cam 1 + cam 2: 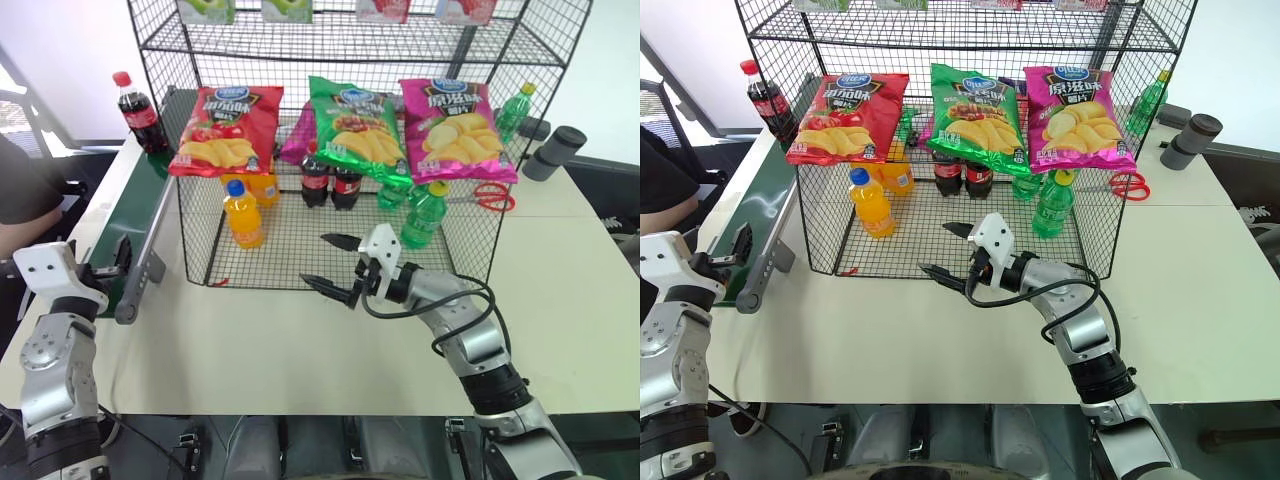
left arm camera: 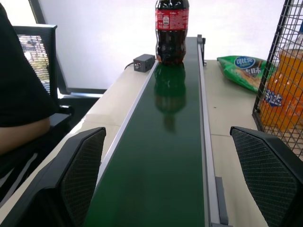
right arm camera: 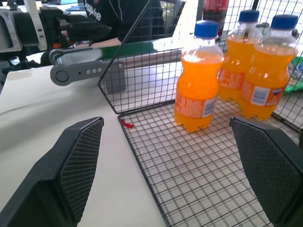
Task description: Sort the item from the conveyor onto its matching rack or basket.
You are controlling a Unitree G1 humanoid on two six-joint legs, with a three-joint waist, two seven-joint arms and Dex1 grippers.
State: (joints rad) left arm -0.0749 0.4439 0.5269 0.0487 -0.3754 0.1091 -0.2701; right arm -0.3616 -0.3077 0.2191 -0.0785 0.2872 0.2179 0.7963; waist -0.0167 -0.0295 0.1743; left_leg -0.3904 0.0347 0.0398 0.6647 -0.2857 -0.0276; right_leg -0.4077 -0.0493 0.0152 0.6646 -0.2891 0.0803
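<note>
Hovering at the near end of the conveyor [image 1: 135, 235], the left gripper [image 2: 170, 184] has its two black, cross-hatched fingers spread wide with nothing between them, aimed straight up the smooth dark green belt between grey metal rails. Beside it, over the pale table [image 1: 560, 300], the right gripper [image 1: 335, 265] is likewise spread wide and empty, its tips just at the open front edge of the rack [image 1: 460, 250], a black wire-mesh unit whose low tier is walled like a basket. Inside that tier stand round plastic bottles: orange soda bottles [image 3: 195, 78] with blue caps nearest, then two cola bottles [image 1: 330, 185] and green bottles [image 1: 423, 215] behind. Glossy crisp bags [image 1: 355, 130] in red, green and pink hang across the front. Farthest off, the cola bottle [image 2: 171, 30], dark liquid, red label, red cap, stands upright at the far end of the belt, well apart from both grippers, its reflection showing on the belt.
</note>
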